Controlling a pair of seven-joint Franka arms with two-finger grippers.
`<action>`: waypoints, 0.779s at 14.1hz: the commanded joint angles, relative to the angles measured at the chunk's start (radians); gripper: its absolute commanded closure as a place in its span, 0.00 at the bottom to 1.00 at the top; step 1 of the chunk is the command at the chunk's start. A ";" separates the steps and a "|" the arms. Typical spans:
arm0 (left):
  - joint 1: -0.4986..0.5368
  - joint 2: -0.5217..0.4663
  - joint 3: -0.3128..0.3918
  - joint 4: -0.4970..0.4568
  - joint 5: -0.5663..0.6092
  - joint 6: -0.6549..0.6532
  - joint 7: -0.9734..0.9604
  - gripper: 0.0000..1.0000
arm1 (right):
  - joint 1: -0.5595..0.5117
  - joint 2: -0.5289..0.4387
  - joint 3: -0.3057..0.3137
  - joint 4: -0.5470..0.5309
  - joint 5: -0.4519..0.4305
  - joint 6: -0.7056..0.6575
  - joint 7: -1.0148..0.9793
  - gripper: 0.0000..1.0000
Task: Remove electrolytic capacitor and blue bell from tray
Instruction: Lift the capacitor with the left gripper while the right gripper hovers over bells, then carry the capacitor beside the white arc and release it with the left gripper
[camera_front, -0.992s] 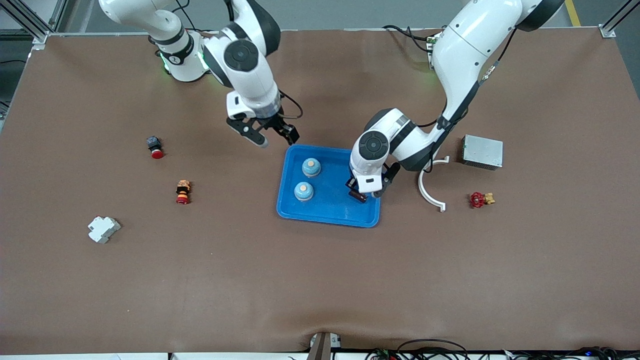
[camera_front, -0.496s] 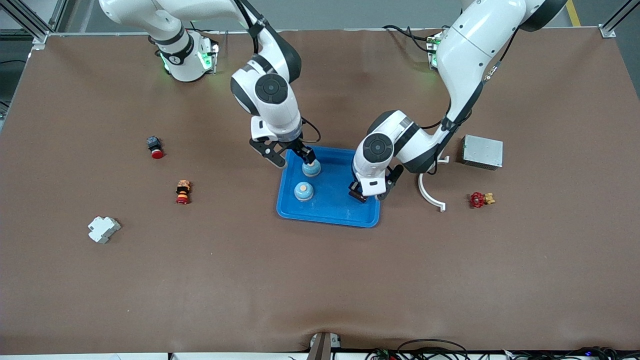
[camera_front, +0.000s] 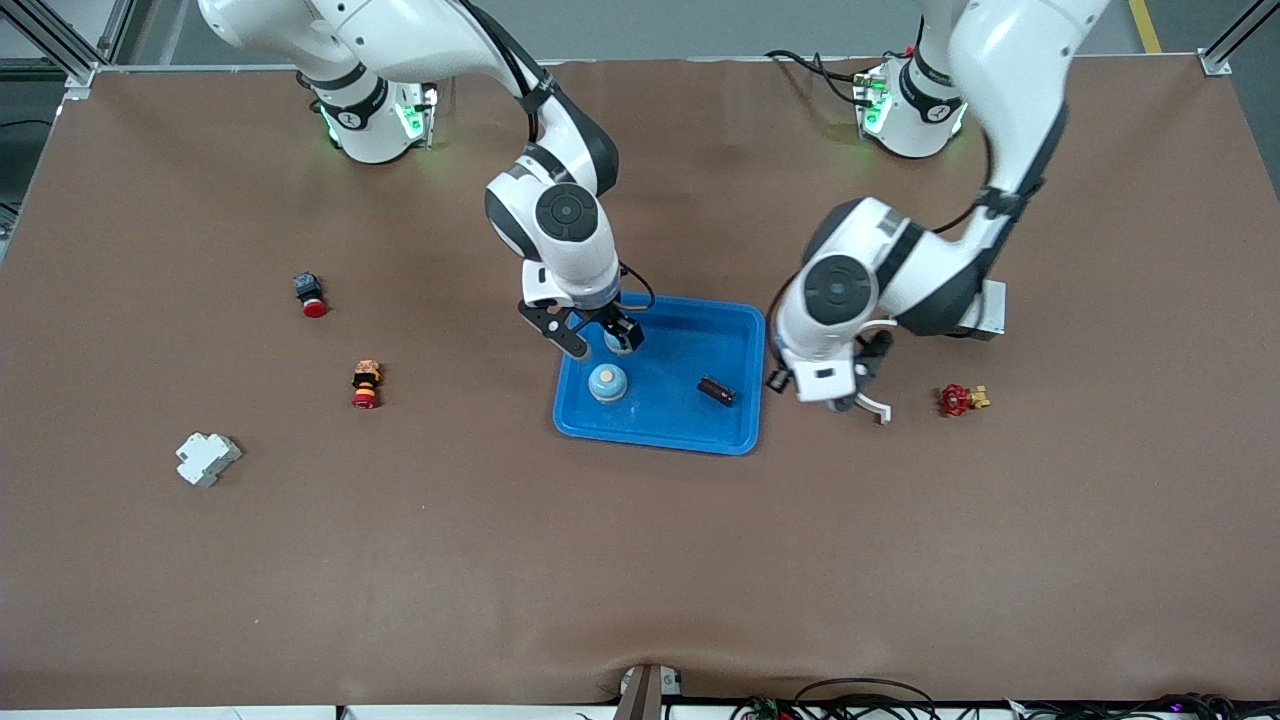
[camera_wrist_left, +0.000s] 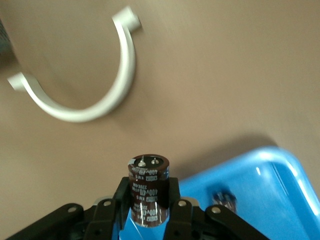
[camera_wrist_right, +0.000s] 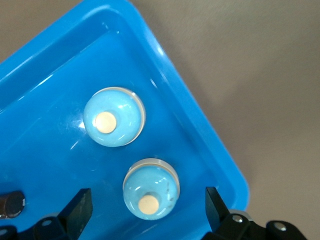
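Note:
My left gripper (camera_wrist_left: 148, 200) is shut on a dark brown capacitor (camera_wrist_left: 148, 187), held upright over the rim of the blue tray (camera_front: 650, 438) at the left arm's end; in the front view that gripper (camera_front: 815, 388) hangs beside the tray. A second capacitor (camera_front: 716, 390) lies in the tray. My right gripper (camera_wrist_right: 148, 200) stands open low over the tray, its fingers either side of a light blue bell (camera_wrist_right: 150, 189), not touching it. That bell is mostly hidden under the hand in the front view. Another bell (camera_front: 607, 382) sits in the tray nearer the front camera.
A white curved clamp (camera_wrist_left: 95, 107) lies beside the tray under the left arm, with a red valve (camera_front: 960, 399) and a grey metal box (camera_front: 990, 305) past it. Toward the right arm's end lie a red button (camera_front: 311, 296), an orange and red switch (camera_front: 366, 385) and a white breaker (camera_front: 207, 458).
The left gripper shut on a capacitor in the tray and carried it out toward the left arm's end. The right gripper swung in and came down around the farther bell.

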 joint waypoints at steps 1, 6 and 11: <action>0.124 -0.050 -0.007 -0.111 0.014 0.017 0.128 1.00 | 0.032 0.054 -0.017 0.030 -0.038 0.025 0.065 0.00; 0.224 -0.035 -0.006 -0.237 0.080 0.110 0.190 1.00 | 0.035 0.071 -0.015 0.032 -0.038 0.030 0.091 0.00; 0.301 0.016 -0.007 -0.312 0.175 0.231 0.190 1.00 | 0.043 0.097 -0.017 0.041 -0.038 0.056 0.098 0.00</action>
